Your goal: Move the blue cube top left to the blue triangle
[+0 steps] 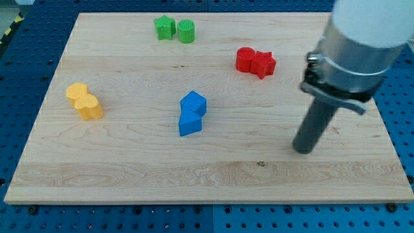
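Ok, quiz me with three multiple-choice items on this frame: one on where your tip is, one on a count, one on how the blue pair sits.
1. My tip is:
A. toward the view's right of the blue blocks
B. between the green blocks
C. touching the yellow blocks

2. Red blocks on the board:
A. one
B. two
C. four

3. The blue cube and blue triangle are:
A. at opposite edges
B. stacked
C. touching, cube above in view

Answers: 1 A, bare wood separates them. 2 B, a pair sits together. 3 C, no gap shows.
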Motion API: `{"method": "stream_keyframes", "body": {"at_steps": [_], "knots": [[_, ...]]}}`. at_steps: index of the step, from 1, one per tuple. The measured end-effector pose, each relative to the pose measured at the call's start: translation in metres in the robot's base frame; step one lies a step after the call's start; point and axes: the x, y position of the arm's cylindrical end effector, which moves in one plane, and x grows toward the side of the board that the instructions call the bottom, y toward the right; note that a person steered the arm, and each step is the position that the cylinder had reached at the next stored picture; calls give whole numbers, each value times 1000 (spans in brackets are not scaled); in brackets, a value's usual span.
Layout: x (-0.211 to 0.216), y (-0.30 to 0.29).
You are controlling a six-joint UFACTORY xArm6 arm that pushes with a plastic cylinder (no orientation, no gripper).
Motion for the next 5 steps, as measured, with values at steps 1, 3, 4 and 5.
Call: {"method": "stream_keyframes", "body": {"at_steps": [1, 3, 4, 5], "knots": [[-3, -60], [6, -136], [6, -204], [-3, -229]]}}
